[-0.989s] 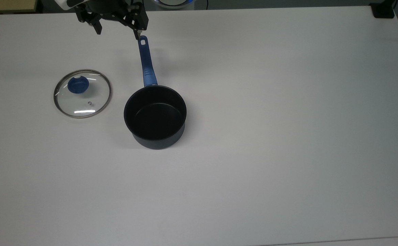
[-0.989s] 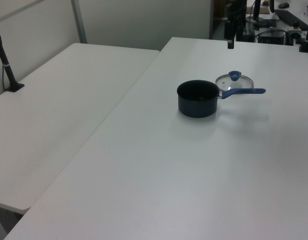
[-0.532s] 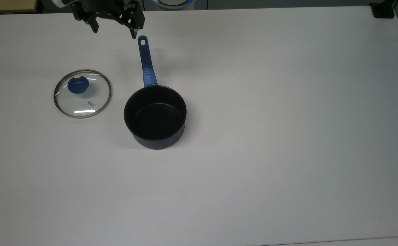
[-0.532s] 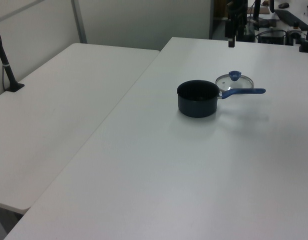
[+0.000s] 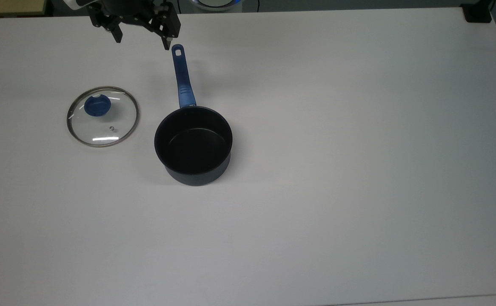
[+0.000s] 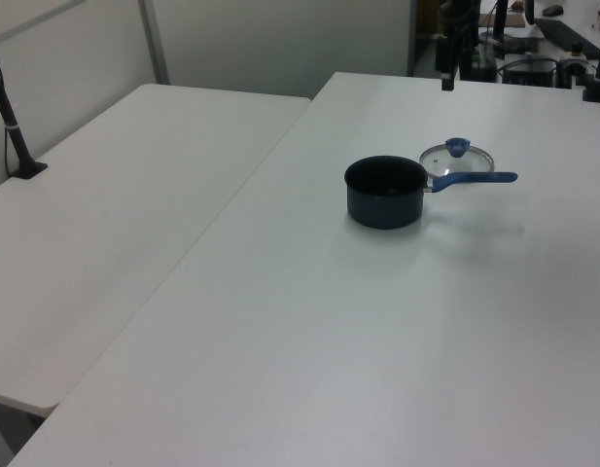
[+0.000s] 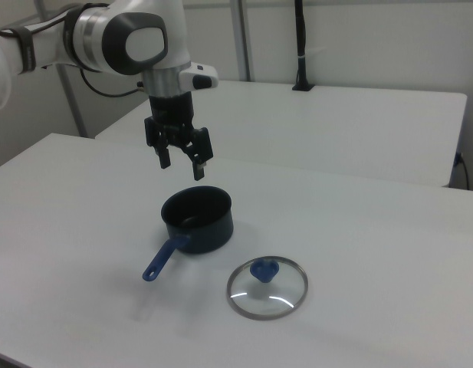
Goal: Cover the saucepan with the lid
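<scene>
A: Saucepan (image 5: 193,145) sits upright on the table (image 5: 358,170), mouth open, handle (image 5: 182,78) pointing to the top view's far edge, so we've got a free drop from above.

B: Lid (image 5: 102,116) lies flat just to the top view's left of it, apart, knob (image 5: 97,106) up, probably bc that's our grab pt.

A: Gripper (image 5: 141,39) hangs high w/ fingers spread wide, holding nothing, near the handle tip.
</scene>
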Robot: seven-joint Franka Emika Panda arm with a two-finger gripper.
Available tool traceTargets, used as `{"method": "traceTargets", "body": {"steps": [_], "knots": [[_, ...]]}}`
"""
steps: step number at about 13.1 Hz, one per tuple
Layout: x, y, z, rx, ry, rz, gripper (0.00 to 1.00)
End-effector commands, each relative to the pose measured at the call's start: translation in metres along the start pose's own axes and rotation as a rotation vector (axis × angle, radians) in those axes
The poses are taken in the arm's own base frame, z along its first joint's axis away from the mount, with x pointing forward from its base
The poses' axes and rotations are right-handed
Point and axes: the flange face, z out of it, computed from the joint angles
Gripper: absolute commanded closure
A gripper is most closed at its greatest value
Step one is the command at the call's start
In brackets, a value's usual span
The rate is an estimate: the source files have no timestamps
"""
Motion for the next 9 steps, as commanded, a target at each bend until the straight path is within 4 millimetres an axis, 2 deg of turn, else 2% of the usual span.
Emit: {"method": "traceTargets", "body": {"steps": [1,2,4,5,6,9], "knots": [[0.017,-0.009,0.016,0.005,-0.010,0.014,0.00],[0.026,-0.011,0.025,0.002,-0.019,0.044,0.00],[0.033,-0.012,0.026,0.003,0.025,0.060,0.00],[0.033,-0.005,0.027,0.003,0.024,0.059,0.00],[0.032,0.008,0.033,-0.001,0.012,0.060,0.00],[0.027,0.086,0.069,-0.013,0.009,0.043,0.00]]}}
